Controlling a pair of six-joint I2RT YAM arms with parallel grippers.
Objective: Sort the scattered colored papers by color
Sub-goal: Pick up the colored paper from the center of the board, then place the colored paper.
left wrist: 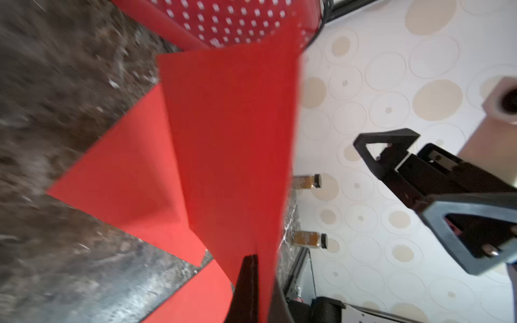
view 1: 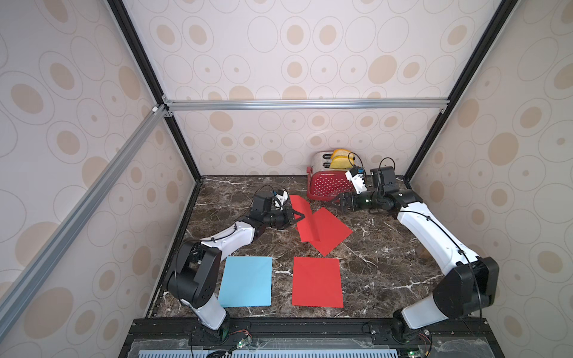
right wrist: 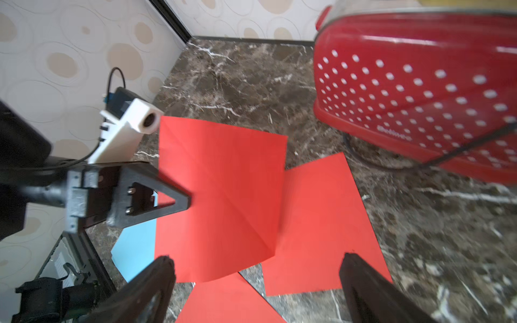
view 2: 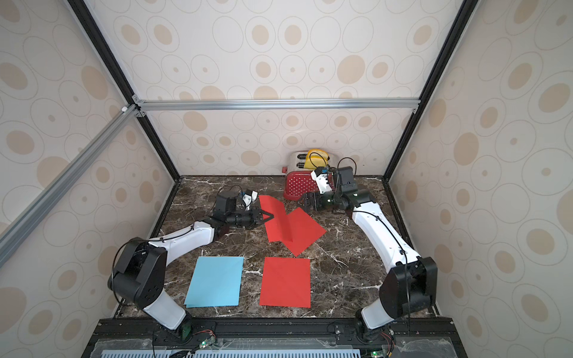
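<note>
My left gripper is shut on the edge of a red paper, which stands tilted up off the marble; the pinch shows in the left wrist view. Under its far side a second red paper lies flat, at an angle. At the front a third red paper lies flat beside a sky-blue paper. My right gripper hovers open just right of the lifted sheet, near the toaster. Nothing sits between its fingers.
A red white-dotted toaster with yellow pieces in its slots stands at the back, close behind my right gripper. Patterned walls enclose the dark marble table on three sides.
</note>
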